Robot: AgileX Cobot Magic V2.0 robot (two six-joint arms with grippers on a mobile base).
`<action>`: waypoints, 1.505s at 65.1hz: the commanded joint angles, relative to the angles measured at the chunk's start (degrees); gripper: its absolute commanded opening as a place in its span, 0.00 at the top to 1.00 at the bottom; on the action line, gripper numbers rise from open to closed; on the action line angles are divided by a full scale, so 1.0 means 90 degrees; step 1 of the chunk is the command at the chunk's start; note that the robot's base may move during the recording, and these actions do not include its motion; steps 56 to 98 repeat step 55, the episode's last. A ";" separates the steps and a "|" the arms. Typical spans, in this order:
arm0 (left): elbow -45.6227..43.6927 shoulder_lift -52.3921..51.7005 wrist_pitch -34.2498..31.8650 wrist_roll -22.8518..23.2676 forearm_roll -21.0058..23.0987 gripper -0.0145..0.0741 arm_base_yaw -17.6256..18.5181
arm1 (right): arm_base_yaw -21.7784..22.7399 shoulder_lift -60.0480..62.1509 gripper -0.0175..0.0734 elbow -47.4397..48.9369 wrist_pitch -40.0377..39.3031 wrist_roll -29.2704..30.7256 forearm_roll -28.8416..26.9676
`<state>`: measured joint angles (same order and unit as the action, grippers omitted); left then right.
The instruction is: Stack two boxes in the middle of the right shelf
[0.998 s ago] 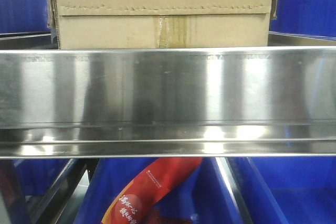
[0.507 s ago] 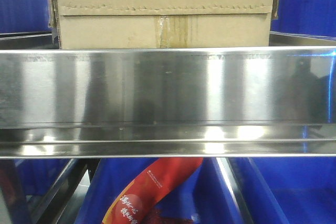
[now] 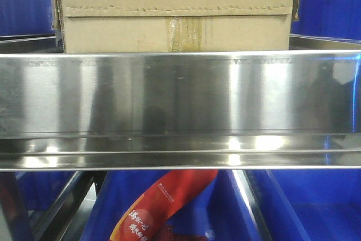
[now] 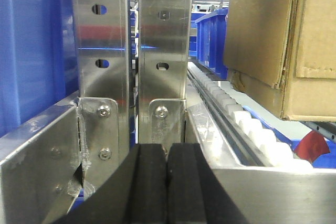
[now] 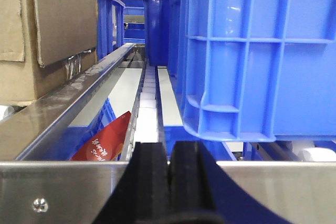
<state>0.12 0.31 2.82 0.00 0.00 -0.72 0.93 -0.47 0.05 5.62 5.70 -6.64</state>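
Brown corrugated cardboard box [image 3: 175,9] sitting on the shiny stainless-steel shelf level [image 3: 180,100].
Its long axis is running along the front rail, taped face pointing outward; left gripper [image 4: 167,182] and right gripper [image 5: 169,182] are pressing their pads together, holding nothing.

Box [image 3: 175,12] behind rail [image 3: 180,94] (on shelf)

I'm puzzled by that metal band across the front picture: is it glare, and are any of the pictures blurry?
Front view: the steel rail mirrors bright light streaks and dim reflections; the box is sharp. Left wrist view: the near black left gripper looks soft. Right wrist view: the right gripper likewise; the blue bin shows sheen.
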 commanded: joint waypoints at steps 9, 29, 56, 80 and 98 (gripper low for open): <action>-0.0013 -0.0034 -0.0089 -0.0041 0.0051 0.96 -0.0032 | 0.0036 0.0053 0.98 -0.0005 -0.0162 -0.0024 0.0044; -0.0013 -0.0034 -0.0089 -0.0041 0.0051 0.96 -0.0032 | 0.0036 0.0053 0.98 -0.0005 -0.0162 -0.0024 0.0044; -0.0013 -0.0034 -0.0089 -0.0041 0.0051 0.96 -0.0032 | 0.0036 0.0053 0.98 -0.0005 -0.0162 -0.0024 0.0044; -0.0013 -0.0034 -0.0089 -0.0041 0.0051 0.96 -0.0032 | 0.0036 0.0053 0.98 -0.0005 -0.0162 -0.0024 0.0044; -0.0013 -0.0034 -0.0089 -0.0041 0.0051 0.96 -0.0032 | 0.0036 0.0053 0.98 -0.0005 -0.0162 -0.0024 0.0044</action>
